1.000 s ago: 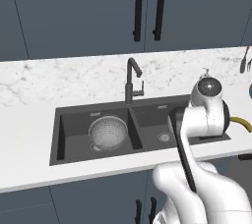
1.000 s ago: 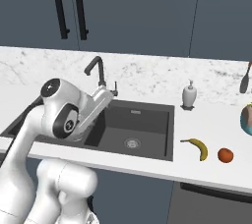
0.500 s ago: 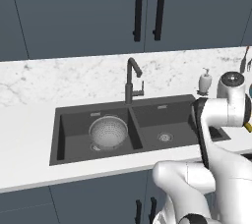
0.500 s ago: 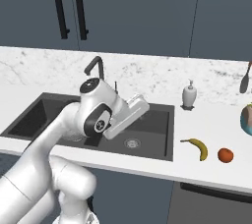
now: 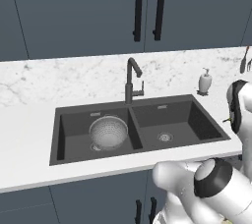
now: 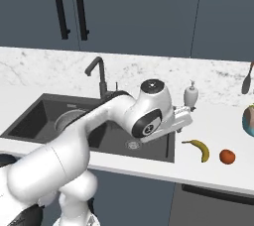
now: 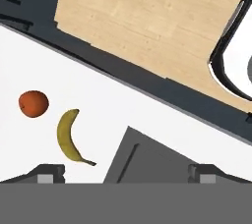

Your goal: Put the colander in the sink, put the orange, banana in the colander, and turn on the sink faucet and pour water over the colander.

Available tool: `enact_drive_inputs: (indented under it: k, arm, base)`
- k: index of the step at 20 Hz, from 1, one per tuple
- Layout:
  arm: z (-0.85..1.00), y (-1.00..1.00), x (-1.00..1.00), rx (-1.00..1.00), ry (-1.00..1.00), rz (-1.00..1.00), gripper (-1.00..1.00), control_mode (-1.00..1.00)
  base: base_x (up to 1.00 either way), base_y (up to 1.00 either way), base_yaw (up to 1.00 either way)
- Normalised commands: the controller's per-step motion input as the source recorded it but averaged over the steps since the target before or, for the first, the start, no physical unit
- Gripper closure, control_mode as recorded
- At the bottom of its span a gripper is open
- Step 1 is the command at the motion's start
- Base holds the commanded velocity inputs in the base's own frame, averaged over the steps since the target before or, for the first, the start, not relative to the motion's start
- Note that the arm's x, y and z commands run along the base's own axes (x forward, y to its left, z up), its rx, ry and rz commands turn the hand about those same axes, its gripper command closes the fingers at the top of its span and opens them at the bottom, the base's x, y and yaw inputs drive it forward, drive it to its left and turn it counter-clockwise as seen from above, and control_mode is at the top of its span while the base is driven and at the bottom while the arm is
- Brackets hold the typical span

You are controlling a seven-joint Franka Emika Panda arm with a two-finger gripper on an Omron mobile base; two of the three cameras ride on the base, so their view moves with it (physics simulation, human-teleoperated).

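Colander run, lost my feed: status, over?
Gripper open, empty, above counter. Colander sits in sink's left basin. Banana and orange on counter right of sink, apart. Nothing in the way.

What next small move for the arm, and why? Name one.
Probably carry the open gripper further over the counter toward the banana, then lower onto it. The colander already sits in the sink's left basin, while banana and orange lie apart on the counter, untouched.
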Motion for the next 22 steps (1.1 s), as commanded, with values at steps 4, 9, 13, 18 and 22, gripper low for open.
enact_drive_inputs:
  k: [4, 9, 13, 18, 22]
  arm:
    - [-0.18, -0.88, 0.00, 0.02, 0.00, 0.02, -1.00, -1.00]
    - [-0.13, -0.45, 0.00, -0.03, 0.00, 0.20, -1.00, -1.00]
    - [-0.28, -0.21, 0.00, -0.14, -0.01, 0.25, -1.00, -1.00]
    - [-0.28, -0.30, 0.04, -0.21, 0.05, 0.28, -1.00, -1.00]
    - [-0.31, -0.45, 0.02, -0.22, 0.09, 0.34, -1.00, -1.00]
  base:
    - [0.00, 0.00, 0.00]
    - [0.00, 0.00, 0.00]
    - [0.00, 0.00, 0.00]
    - [0.00, 0.00, 0.00]
    - [0.00, 0.00, 0.00]
